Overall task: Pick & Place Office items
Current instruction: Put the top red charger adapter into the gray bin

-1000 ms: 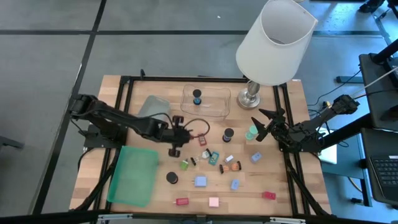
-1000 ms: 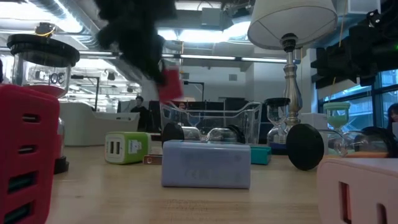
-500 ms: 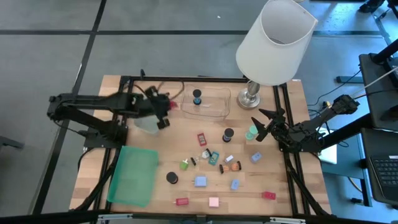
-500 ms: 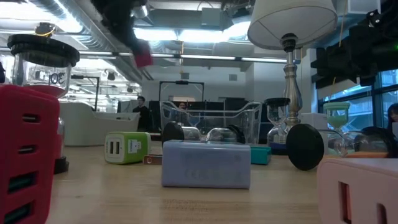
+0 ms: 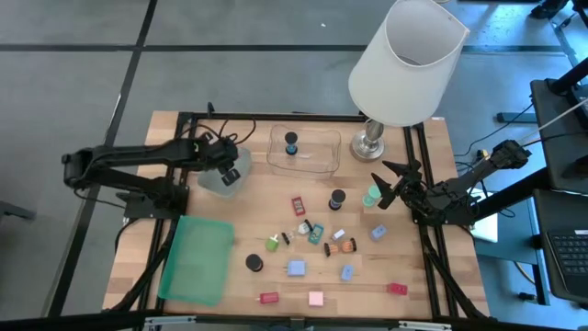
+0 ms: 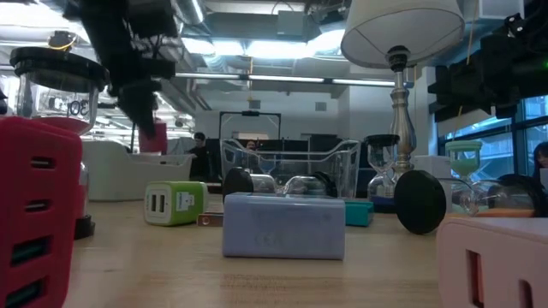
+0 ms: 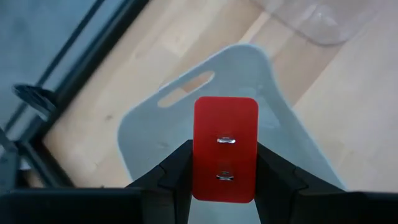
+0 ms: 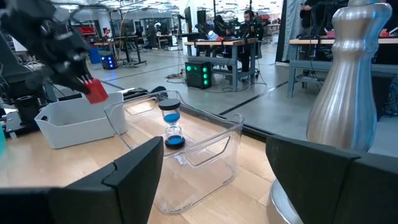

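From above, the left gripper (image 5: 231,165) hangs over a pale tray (image 5: 220,179) at the table's (image 5: 413,267) back left, while the right gripper (image 5: 386,184) waits at the right edge near the lamp (image 5: 404,55), its fingers spread with nothing between them. A clear tray (image 5: 317,156) holding a blue-topped hourglass (image 5: 291,144) sits between lamp and pale tray. Small office items (image 5: 317,234) lie scattered across the table's middle and front, and a green lid (image 5: 196,259) lies front left.

At table height, the left gripper (image 6: 141,111) is raised above the table with a red block (image 6: 154,137) at its tip; a green charger (image 6: 175,204) and a blue block (image 6: 282,225) stand on the wood.

The left wrist camera shows the red block (image 7: 225,148) clamped between both fingers (image 7: 177,168), directly over the pale tray (image 7: 149,130).

The right wrist camera shows the right arm's own dark fingers (image 8: 134,171) wide apart and empty, with the hourglass (image 8: 171,121) in the clear tray (image 8: 205,155) beyond, and the left gripper (image 8: 87,84) holding the red block (image 8: 96,91) above the pale tray (image 8: 78,124).
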